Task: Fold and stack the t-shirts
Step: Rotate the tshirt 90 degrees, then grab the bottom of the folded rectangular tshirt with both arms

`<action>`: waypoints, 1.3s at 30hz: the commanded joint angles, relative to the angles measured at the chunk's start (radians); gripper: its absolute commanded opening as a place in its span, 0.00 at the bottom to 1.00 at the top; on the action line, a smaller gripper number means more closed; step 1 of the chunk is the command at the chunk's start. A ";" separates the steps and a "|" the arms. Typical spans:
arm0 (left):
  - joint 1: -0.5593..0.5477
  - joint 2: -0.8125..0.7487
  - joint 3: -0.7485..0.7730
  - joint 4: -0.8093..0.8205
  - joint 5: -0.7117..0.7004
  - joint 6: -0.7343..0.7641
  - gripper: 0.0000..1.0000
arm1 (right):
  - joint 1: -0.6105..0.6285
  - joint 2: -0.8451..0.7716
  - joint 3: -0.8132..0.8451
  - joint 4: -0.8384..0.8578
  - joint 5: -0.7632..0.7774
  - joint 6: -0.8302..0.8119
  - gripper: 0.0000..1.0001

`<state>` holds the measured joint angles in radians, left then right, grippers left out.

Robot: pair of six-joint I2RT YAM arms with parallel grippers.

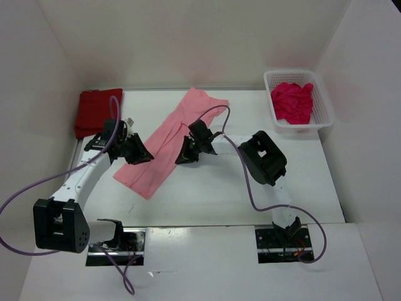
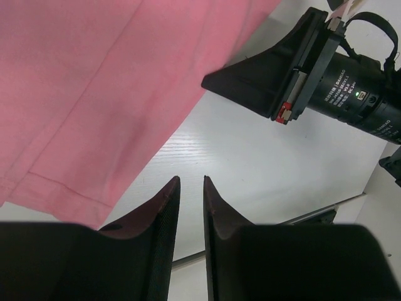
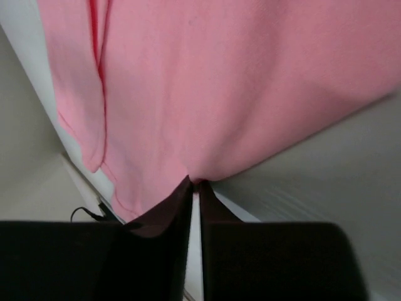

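Observation:
The light pink t-shirt (image 1: 168,141) lies as a long folded strip slanting across the middle of the table. A dark red t-shirt (image 1: 96,111) lies folded at the back left. The crimson-magenta t-shirt (image 1: 292,102) is bunched up inside the basket. My left gripper (image 1: 144,157) is well above the strip. In the left wrist view its jaws (image 2: 188,179) stand a little apart over bare table, with the pink cloth (image 2: 94,94) just beside them. My right gripper (image 1: 183,157) is at the strip's right edge. Its tips (image 3: 195,180) pinch the puckered edge of the pink shirt (image 3: 238,81).
A white lattice basket (image 1: 322,103) stands at the back right. White walls close in the table on the left, back and right. The right gripper's black body (image 2: 269,75) shows close by in the left wrist view. Purple cables loop off both arms.

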<state>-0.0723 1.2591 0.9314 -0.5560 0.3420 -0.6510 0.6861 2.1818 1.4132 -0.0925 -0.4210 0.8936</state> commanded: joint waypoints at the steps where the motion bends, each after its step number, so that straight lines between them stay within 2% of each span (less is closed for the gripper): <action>1: 0.006 0.016 0.021 0.024 0.017 0.031 0.29 | -0.013 0.009 -0.008 -0.009 0.051 -0.019 0.06; 3: 0.006 0.028 0.021 0.033 0.028 0.031 0.30 | -0.057 -0.025 -0.045 -0.056 0.062 -0.056 0.02; 5: -0.016 0.040 0.021 0.033 0.028 0.031 0.31 | -0.091 -0.126 -0.153 -0.065 0.077 -0.065 0.00; 10: -0.089 0.086 0.021 0.033 0.028 0.031 0.36 | -0.233 -0.397 -0.389 -0.168 0.128 -0.148 0.00; 12: -0.121 0.112 0.010 0.033 0.028 0.031 0.37 | -0.270 -0.467 -0.454 -0.168 0.128 -0.157 0.04; 14: -0.144 0.123 -0.012 0.022 0.040 0.031 0.41 | -0.295 -0.542 -0.514 -0.179 0.128 -0.157 0.16; 15: -0.170 0.137 -0.013 0.022 0.040 0.042 0.43 | -0.295 -0.562 -0.525 -0.197 0.128 -0.157 0.34; 18: -0.233 0.184 -0.046 -0.010 0.069 0.051 0.50 | -0.295 -0.654 -0.614 -0.196 0.119 -0.108 0.52; 24: -0.375 0.292 -0.077 0.022 0.179 0.071 0.63 | -0.284 -0.859 -0.772 -0.240 0.165 -0.006 0.54; 28: -0.457 0.336 -0.101 0.042 0.199 0.062 0.63 | -0.241 -0.976 -0.855 -0.295 0.176 0.065 0.48; 33: -0.498 0.358 -0.131 0.076 0.226 0.027 0.63 | -0.184 -1.065 -0.954 -0.305 0.165 0.157 0.47; 39: -0.520 0.367 -0.140 0.106 0.235 -0.007 0.52 | -0.143 -1.120 -1.030 -0.316 0.137 0.203 0.47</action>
<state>-0.5846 1.6138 0.7959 -0.4850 0.5438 -0.6384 0.5110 1.0981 0.4110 -0.3859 -0.2733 1.0420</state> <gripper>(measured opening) 0.529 0.467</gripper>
